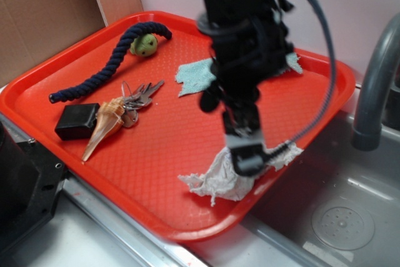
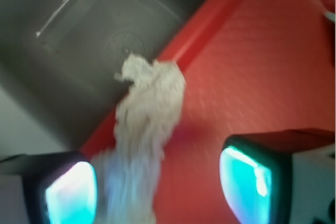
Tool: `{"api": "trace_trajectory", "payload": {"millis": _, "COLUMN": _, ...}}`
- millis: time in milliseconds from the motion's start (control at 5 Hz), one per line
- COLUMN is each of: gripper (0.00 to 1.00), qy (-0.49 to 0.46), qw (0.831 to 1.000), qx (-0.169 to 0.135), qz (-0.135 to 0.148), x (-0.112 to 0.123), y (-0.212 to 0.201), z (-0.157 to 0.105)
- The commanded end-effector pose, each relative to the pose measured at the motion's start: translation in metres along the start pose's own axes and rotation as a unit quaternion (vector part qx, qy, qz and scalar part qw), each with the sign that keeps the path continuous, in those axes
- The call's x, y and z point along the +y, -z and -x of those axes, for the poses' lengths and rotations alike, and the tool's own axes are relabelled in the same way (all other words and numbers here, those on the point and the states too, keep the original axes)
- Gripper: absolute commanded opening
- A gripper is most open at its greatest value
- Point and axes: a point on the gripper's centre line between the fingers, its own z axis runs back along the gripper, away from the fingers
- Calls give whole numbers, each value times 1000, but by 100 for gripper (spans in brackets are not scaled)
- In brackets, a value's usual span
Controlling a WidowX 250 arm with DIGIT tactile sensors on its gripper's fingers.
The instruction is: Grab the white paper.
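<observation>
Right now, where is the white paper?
In the exterior view the white paper lies at the red tray's near right edge beside the sink, under the gripper; the wrist view shows it between the open fingers.

no readable text, labels, or numbers anywhere

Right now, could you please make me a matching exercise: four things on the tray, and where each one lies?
Things:
1. white paper
2. blue rope
3. light blue-green cloth
4. black box

Places:
A. left part of the tray, beside the seashell
B. under the gripper, at the tray edge near the sink
C. far left, ending at a green ball
D. middle of the tray's far side

Pairs: 1-B, 2-C, 3-D, 4-A
</observation>
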Motion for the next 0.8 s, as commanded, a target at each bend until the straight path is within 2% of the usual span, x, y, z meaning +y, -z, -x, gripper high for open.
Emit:
{"api": "trace_trajectory", "payload": {"millis": 0, "gripper": 34, "qy": 16, "qw": 999, "qx": -41, "qz": 2, "x": -16, "y": -1, "z": -28}}
{"api": "trace_trajectory", "payload": {"millis": 200, "gripper": 0, "qy": 8, "qw": 1000, "qx": -29, "qz": 4, "x": -17, "y": -3, "z": -22}}
{"api": "trace_trajectory", "payload": {"millis": 400, "gripper": 0, "qy": -16, "qw": 999, "qx": -2, "qz": 49, "x": -27, "y": 12, "z": -11}}
{"api": "trace_trajectory", "payload": {"millis": 600, "gripper": 100, "qy": -34, "qw": 997, "qx": 8, "qz": 71, "x": -35, "y": 16, "z": -6}}
